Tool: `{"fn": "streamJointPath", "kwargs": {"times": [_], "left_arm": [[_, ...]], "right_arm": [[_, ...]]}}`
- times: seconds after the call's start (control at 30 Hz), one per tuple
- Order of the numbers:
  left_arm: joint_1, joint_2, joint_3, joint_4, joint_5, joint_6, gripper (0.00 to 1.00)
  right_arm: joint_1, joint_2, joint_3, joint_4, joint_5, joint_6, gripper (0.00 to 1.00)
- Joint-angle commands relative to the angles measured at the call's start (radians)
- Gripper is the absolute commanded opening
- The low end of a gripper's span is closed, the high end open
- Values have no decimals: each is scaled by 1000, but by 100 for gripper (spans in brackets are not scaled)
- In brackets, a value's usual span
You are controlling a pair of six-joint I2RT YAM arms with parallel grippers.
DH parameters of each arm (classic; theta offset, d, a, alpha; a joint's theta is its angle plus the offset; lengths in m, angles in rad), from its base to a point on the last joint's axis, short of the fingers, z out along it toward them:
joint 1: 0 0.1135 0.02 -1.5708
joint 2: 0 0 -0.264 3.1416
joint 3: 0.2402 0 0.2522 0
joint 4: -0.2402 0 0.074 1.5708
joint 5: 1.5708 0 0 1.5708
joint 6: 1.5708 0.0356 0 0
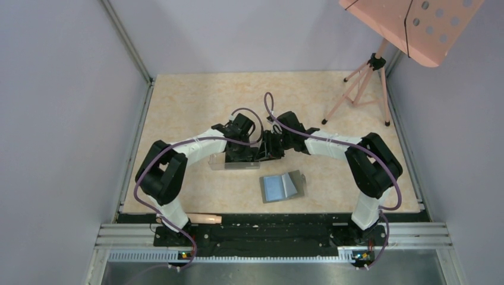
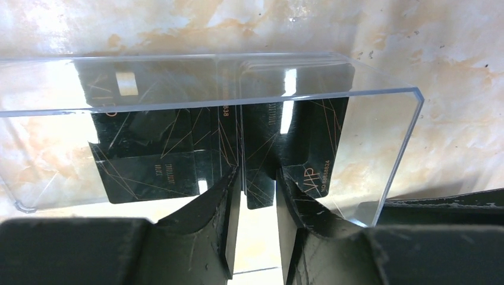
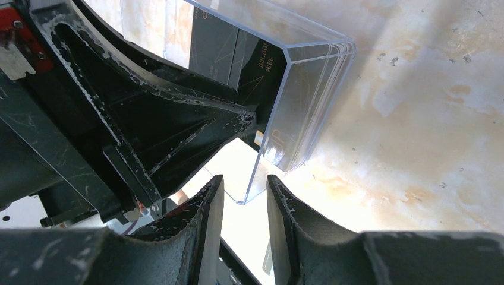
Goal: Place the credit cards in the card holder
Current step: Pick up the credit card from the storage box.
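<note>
Centrally, left gripper (image 2: 258,178) beside right gripper (image 3: 245,181)

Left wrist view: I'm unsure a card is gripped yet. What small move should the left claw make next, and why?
Probably close the left claw on the black card in its gap: the cards sit inside the clear plastic box, a firm grip isn't evident, and the gray wallet lies open nearby.
</note>
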Motion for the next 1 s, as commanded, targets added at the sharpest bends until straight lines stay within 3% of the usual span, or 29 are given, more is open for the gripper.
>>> {"fn": "streamJointPath", "kwargs": {"times": [0.0, 0.3, 0.53, 0.97], "left_arm": [[-5, 20, 29, 14, 7, 12, 31], [-13, 6, 40, 16, 8, 21, 10], [-32, -10, 75, -20, -29, 33, 0], [-53, -32, 106, -41, -49, 43, 0]], "right_arm": [[7, -7, 1, 21, -11, -7, 33], [8, -7, 0, 18, -9, -8, 33], [8, -7, 1, 16, -11, -9, 33], [7, -5, -2, 12, -11, -16, 33]]}}
